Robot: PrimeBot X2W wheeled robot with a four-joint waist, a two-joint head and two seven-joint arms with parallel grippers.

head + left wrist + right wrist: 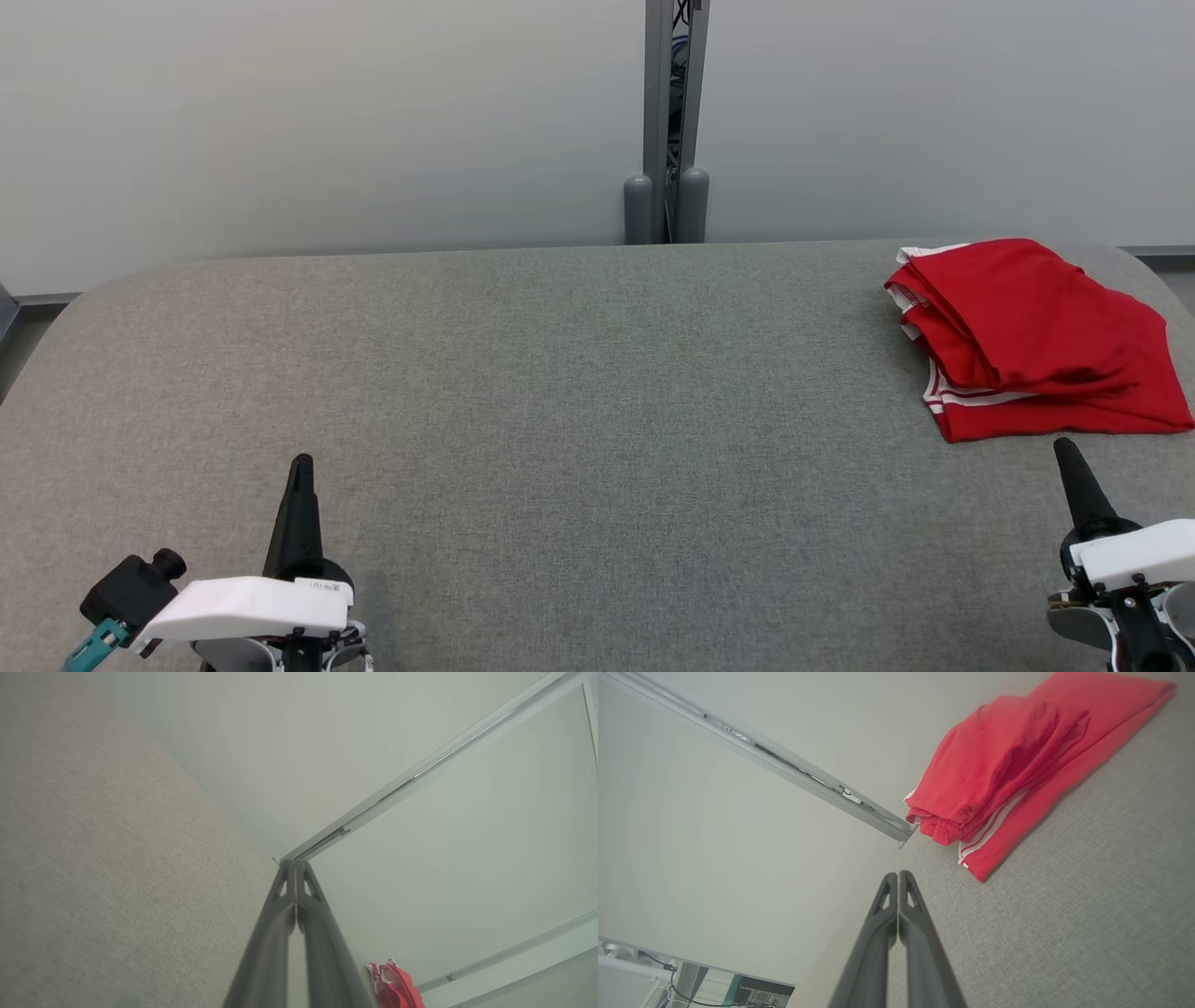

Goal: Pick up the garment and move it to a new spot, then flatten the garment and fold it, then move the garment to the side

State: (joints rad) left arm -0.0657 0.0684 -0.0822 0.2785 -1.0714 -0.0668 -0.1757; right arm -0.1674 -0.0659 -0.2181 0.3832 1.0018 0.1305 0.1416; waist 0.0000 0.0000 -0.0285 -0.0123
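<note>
resting on a grey cloth-covered table (560, 392), a red garment (1032, 341) with white side stripes lies in a loosely folded, layered pile at the table's far right corner. the left gripper (301, 464) is at the table's near left edge, its fingers pressed together and holding nothing. the right gripper (1065, 446) is at the table's near right edge, just short of the garment, likewise closed and empty. the garment looks light, soft and limp, so it would likely sag and come unfolded when lifted. a pinch through several layers at the near striped hem, or at the thick folded edge, seems the safest hold.
</note>
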